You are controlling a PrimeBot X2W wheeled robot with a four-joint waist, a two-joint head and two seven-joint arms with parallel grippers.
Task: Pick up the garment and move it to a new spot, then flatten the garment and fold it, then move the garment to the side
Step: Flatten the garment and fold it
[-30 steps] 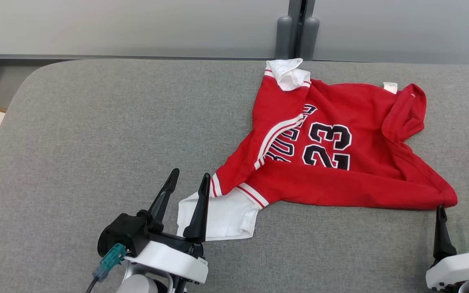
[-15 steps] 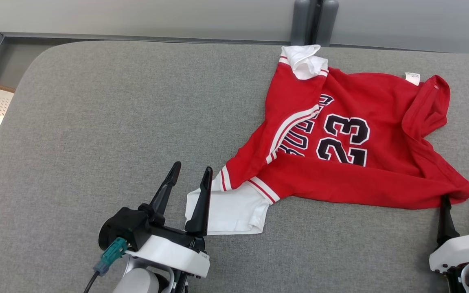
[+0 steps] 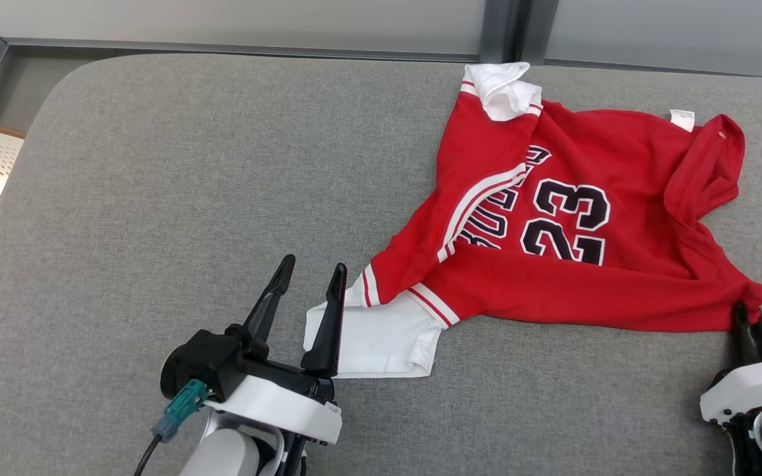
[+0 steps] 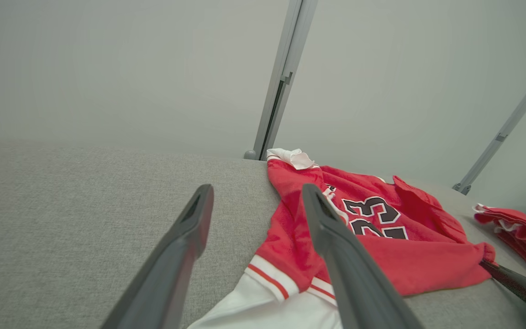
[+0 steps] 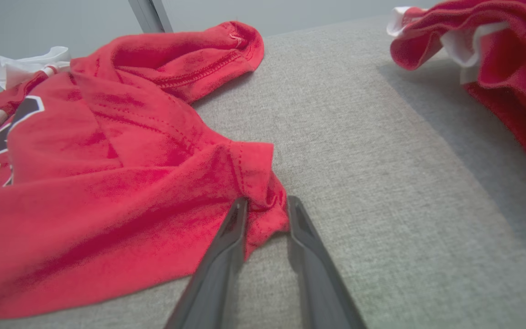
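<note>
Red garment point(image 3: 586, 291) with the 23 on it lies crumpled on the grey desk point(image 3: 156, 165), out at 1–2 o'clock in the head view, well short of flat. One white sleeve point(image 3: 374, 337) trails down toward 6 o'clock.

What changed: a second ago the right gripper point(image 3: 751, 320) stood with fingers spread just short of the near hem corner at 4 o'clock. Now the fingers have come in on that corner. The right wrist view shows the right gripper point(image 5: 266, 203) with red cloth bunched between the tips, so it is pinching the garment point(image 5: 107, 183) at the hem. The head camera has also shifted a bit, so the garment's apparent slide across the frame is not its own.

Left gripper point(image 3: 313, 264) at 7 o'clock is unchanged – fingers spread wide and holding nothing, with the inner finger just beside the white sleeve's edge. In the left wrist view the left gripper point(image 4: 258, 189) frames the garment point(image 4: 381, 256) ahead.

Judgement: first grasp looks made but nothing is lifted yet. The pickup likely needs the left side gripped too, or the cloth drags. The pinch is on a thin corner and could slip.

Another red cloth point(image 5: 509, 55) sits apart at 2 o'clock in the right wrist view.
</note>
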